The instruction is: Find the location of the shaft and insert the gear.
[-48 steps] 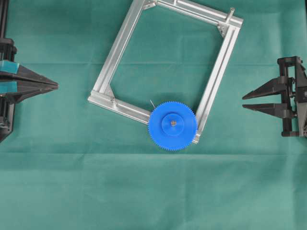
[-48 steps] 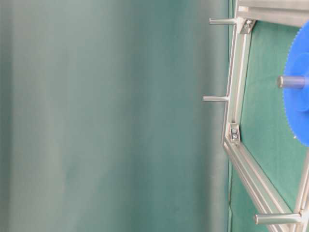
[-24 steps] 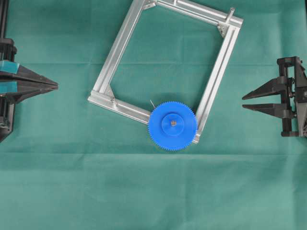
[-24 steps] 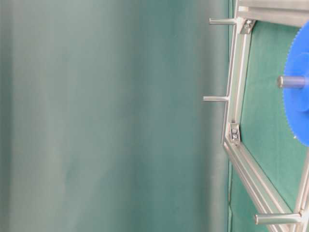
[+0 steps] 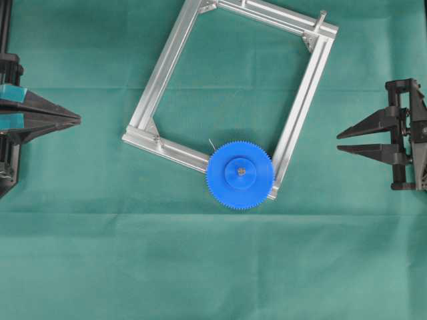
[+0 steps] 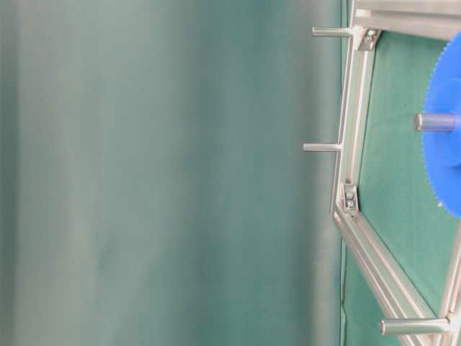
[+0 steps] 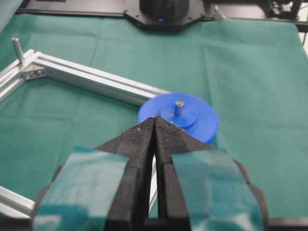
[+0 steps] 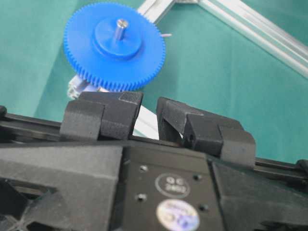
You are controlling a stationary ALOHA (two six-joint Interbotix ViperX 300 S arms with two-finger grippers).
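1. Left wrist view: the left gripper fills the foreground, its two fingers pressed tip to tip with nothing between them. Beyond it lies the gear, flat on the frame, with the shaft standing up through its hub.
2. Right wrist view: the right gripper shows a modest gap between its fingers and holds nothing. The gear sits past the fingertips, well apart from them.
3. Overhead view: the gear rests on the lower corner of the frame, between the two arms; both grippers are parked at the table edges, far from it.
4. Judgement: the insertion appears complete, since the shaft tip protrudes above the hub. The remaining step is verification. Confirm that the gear lies level with no rim lifted off the frame rails.
5. Should reseating be needed, press evenly on the hub, straight down, avoiding the teeth and the thin wire beside the gear.
6. Farthest: a longer peg stands at the far frame corner; disregard it.
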